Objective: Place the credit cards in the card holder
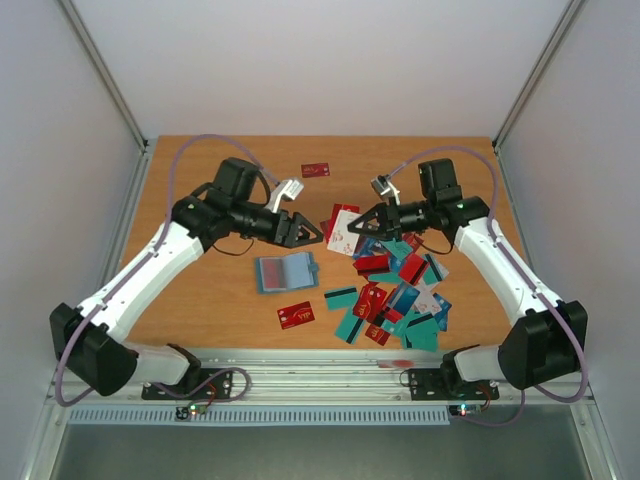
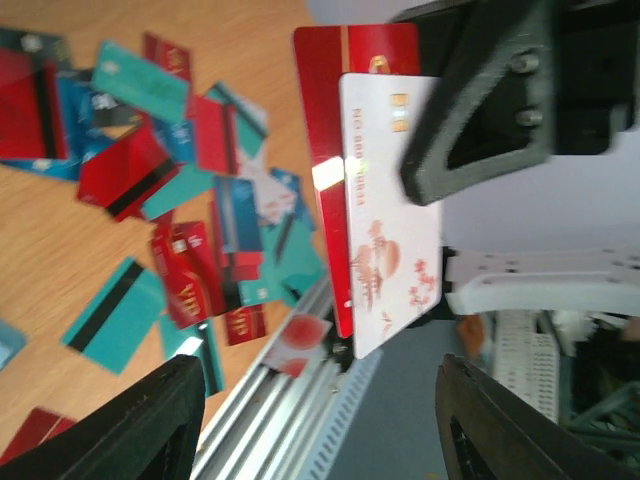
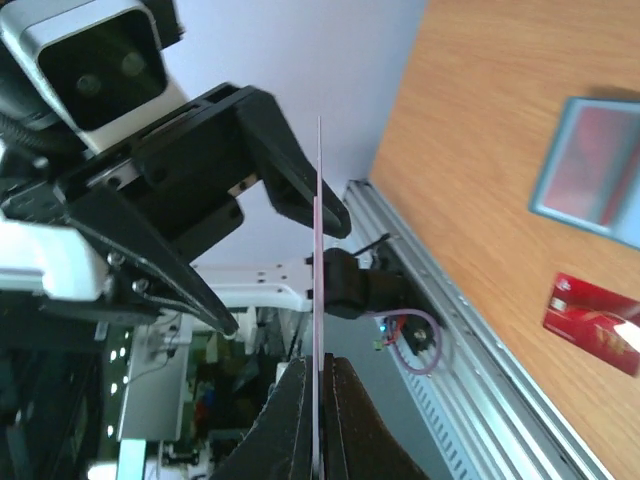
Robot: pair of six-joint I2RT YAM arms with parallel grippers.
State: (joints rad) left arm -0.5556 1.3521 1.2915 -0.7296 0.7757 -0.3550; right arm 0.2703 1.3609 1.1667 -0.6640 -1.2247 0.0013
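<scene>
My right gripper (image 1: 362, 224) is shut on two credit cards held upright above the table, a white card (image 1: 343, 229) in front of a red one. In the left wrist view the white card (image 2: 390, 220) overlaps the red card (image 2: 325, 130); in the right wrist view they show edge-on (image 3: 318, 250) between my shut fingers (image 3: 300, 420). My left gripper (image 1: 310, 232) is open and empty, facing the cards from the left, its fingers (image 2: 130, 430) wide apart. The teal card holder (image 1: 285, 271) lies open on the table below it, a red card in its pocket.
A pile of red, teal, blue and white cards (image 1: 400, 295) lies at the right front. Single red cards lie near the front (image 1: 296, 316) and at the back (image 1: 316, 170). A metal rail (image 1: 320, 360) runs along the table's front edge.
</scene>
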